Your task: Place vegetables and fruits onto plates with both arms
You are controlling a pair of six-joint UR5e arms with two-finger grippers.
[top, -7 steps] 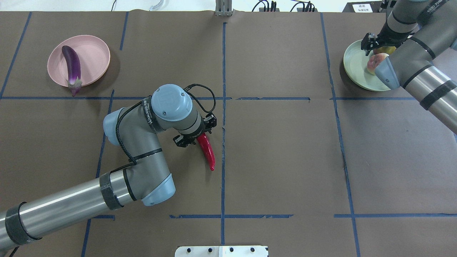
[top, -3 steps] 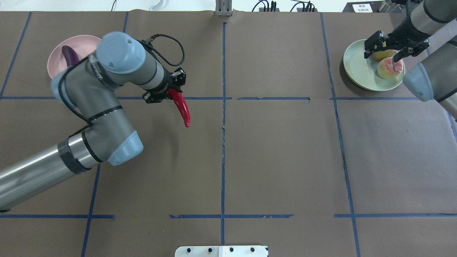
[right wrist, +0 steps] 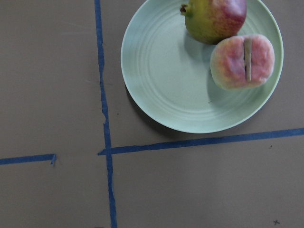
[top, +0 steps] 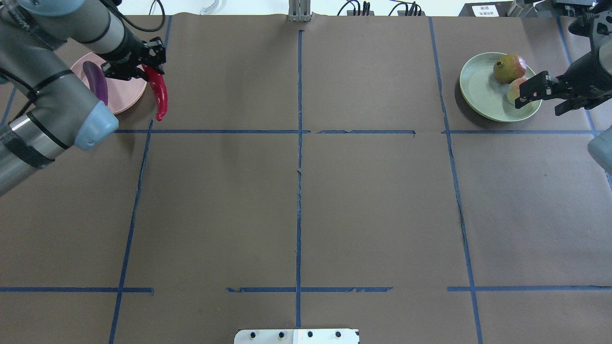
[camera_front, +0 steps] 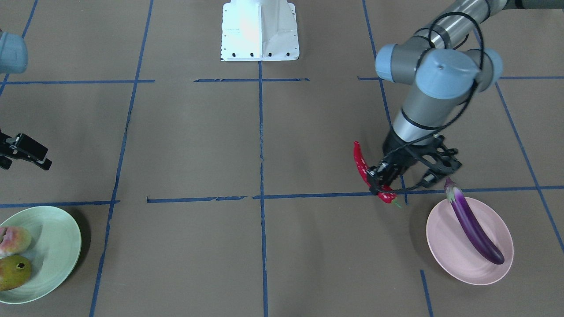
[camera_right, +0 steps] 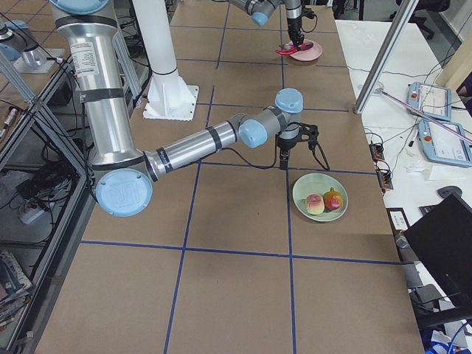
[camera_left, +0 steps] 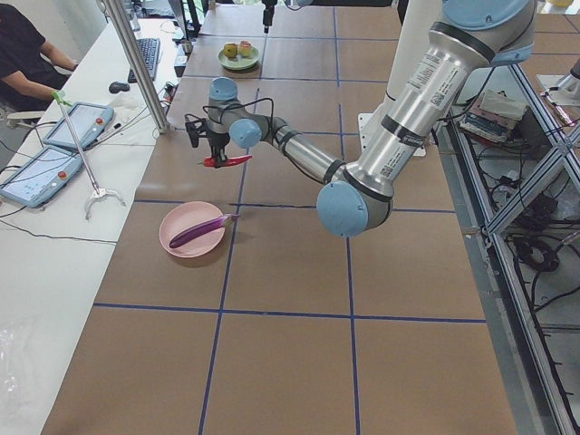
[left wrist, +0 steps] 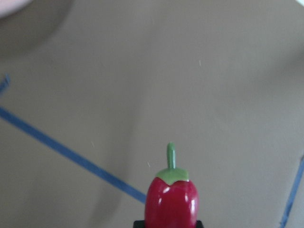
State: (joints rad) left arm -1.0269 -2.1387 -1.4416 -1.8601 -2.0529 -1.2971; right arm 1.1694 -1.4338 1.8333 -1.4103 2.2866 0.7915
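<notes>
My left gripper [top: 143, 70] is shut on the stem end of the red chili pepper [top: 160, 98] and holds it in the air just beside the pink plate [top: 125, 94]. The purple eggplant [top: 98, 81] lies on that plate. In the front view the chili [camera_front: 362, 167] hangs left of the pink plate [camera_front: 462, 268] and the eggplant [camera_front: 473, 229]. My right gripper [top: 549, 95] is open and empty, just off the near right rim of the green plate [top: 480, 93]. That plate holds the dark red fruit [top: 509, 68] and the pale fruit [top: 512, 89].
Brown paper with blue tape lines [top: 299, 143] covers the table. The white base block [camera_front: 259, 31] stands at the robot's side. An upright post [camera_left: 136, 63], tablets and an operator are at the table's left edge in the left view.
My left arm has carried the chili from mid-table up and far left to the pink plate's edge. My right gripper has drawn back from the green plate, leaving the pale fruit on it.
</notes>
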